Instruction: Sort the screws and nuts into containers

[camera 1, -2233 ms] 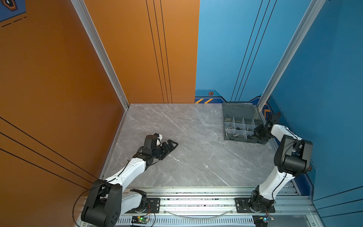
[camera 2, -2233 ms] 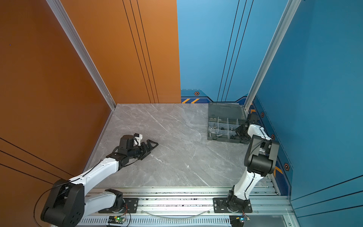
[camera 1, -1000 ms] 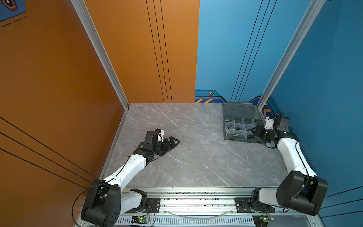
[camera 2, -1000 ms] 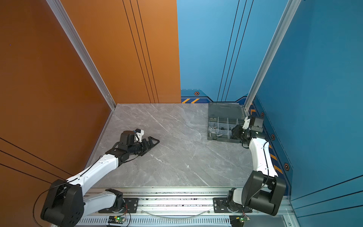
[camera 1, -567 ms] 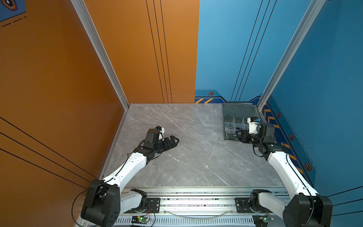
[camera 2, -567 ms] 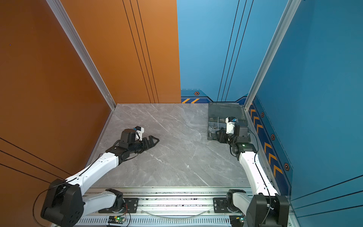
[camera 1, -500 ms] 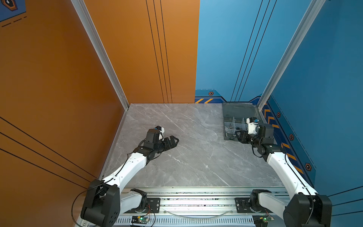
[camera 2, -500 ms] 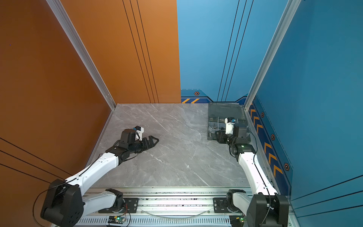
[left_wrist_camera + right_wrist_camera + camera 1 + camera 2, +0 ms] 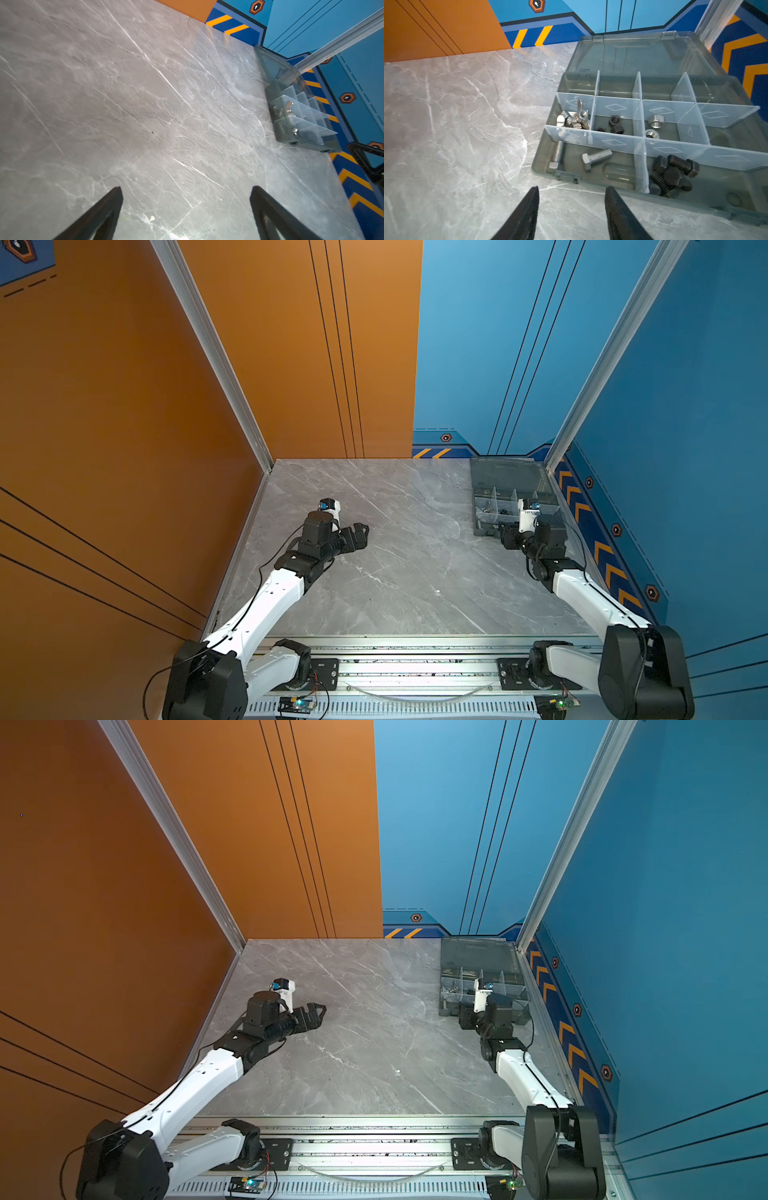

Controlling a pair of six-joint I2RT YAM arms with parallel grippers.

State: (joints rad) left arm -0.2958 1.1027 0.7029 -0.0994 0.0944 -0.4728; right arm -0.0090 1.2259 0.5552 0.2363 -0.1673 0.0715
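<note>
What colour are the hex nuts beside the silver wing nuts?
Those hex nuts are black; right wrist view.

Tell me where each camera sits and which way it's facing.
Top views: high behind the robot, looking down on the table; both arms show.
Left wrist: low over the table, facing the organiser box; open left gripper shows.
Right wrist: beside the box's near edge, looking into its compartments; open right gripper shows.
Shared: both wrist views show the box.

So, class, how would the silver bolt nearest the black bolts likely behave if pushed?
Lying on its side with a round threaded shank, the silver bolt would probably roll, curving around its wider hex head. Shiny metal suggests stiff, heavy for its size, perhaps slippery.
</note>
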